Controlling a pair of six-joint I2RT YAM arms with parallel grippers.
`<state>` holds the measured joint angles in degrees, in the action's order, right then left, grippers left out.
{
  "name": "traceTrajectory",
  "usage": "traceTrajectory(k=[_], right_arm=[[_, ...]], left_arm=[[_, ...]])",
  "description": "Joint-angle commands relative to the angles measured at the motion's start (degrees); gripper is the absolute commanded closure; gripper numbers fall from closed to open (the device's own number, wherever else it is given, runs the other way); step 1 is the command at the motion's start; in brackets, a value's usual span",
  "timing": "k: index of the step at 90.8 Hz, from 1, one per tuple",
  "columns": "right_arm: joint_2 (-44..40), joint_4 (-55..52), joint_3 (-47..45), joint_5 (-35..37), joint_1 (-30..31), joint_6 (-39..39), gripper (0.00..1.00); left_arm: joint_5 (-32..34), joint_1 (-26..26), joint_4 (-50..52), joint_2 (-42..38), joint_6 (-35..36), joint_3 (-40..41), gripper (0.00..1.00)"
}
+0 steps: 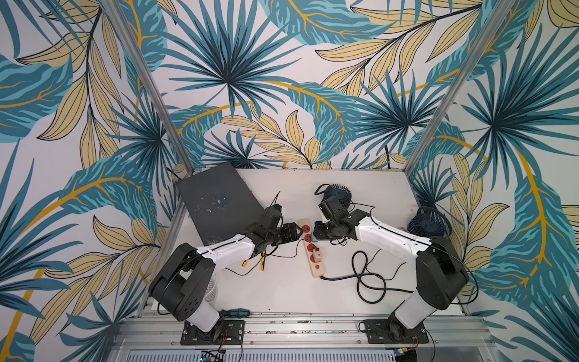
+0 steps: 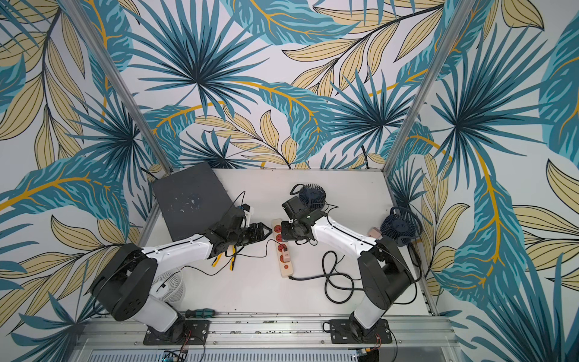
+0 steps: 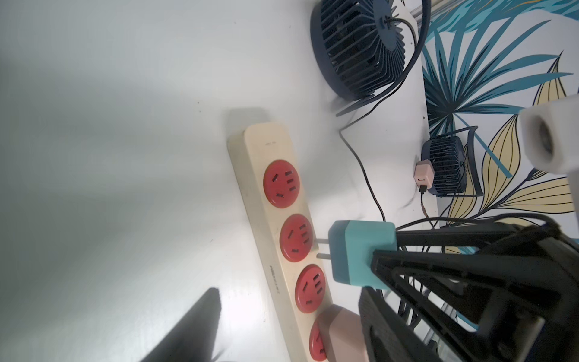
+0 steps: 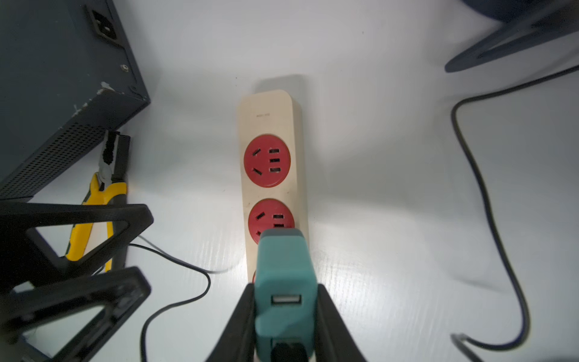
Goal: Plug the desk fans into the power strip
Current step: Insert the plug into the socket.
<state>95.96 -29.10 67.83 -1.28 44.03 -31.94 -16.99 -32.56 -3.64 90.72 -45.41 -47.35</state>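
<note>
top views: the power strip lies mid-table, its black cord looping toward the right arm. the left tool hovers just beside the strip, jaws apart, empty. the right tool reaches in opposite.

left wrist view: the right tool is clamped on a teal adapter. its prongs sit at the second socket's edge, seemingly not yet in. a pink adapter fills the fourth.

right wrist view: the adapter hangs over that socket. insertion looks in hand; next, prongs must square to slots, then press. yellow pliers and a dark box crowd the left arm's side.
</note>
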Motion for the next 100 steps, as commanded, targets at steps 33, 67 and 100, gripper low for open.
traceTrajectory(k=[33, 67, 100], right_arm=[[3.0, -11.7, 7.5, 3.1, 4.1, -1.8, 1.0], [5.0, -17.2, 9.5, 7.0, 5.0, -0.5, 1.0], [6.5, -17.7, 9.3, 4.3, 5.1, 1.4, 1.0]], left_arm=[[-4.0, 0.2, -4.4, 7.6, 1.8, -4.2, 0.34], [-4.8, 0.1, -4.6, 11.2, 2.6, -5.3, 0.41], [-4.6, 0.1, -4.9, 13.6, 2.7, -5.5, 0.44]])
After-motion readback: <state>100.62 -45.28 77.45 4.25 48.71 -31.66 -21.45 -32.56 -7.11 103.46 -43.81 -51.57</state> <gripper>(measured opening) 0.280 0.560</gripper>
